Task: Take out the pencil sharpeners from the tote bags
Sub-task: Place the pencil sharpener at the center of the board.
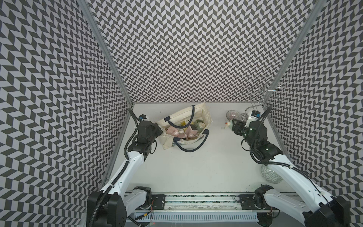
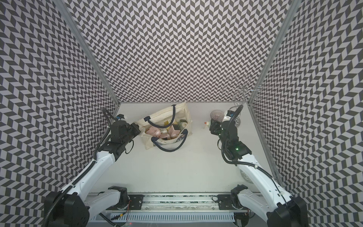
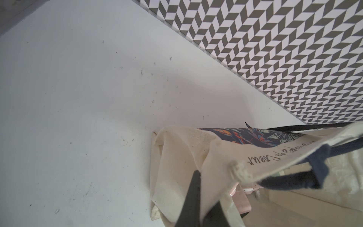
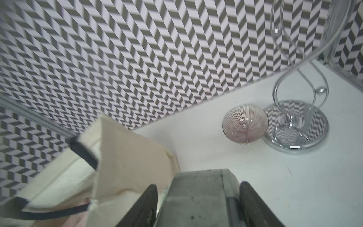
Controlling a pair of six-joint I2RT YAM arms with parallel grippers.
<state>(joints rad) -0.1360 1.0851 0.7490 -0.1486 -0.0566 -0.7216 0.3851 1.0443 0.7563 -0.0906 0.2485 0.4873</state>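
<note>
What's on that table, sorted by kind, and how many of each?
pencil sharpeners: at least 5 showing, one in the right gripper
tote bag: 1
pink glass bowl: 1
chrome wire stand: 1
patterned round object: 1
Total: at least 9

I get bright, even light in both top views, with only soft shadows on the table. The walls bow at the edges. In my right wrist view the tote bag smears with blur and the chrome stand glints.
</note>
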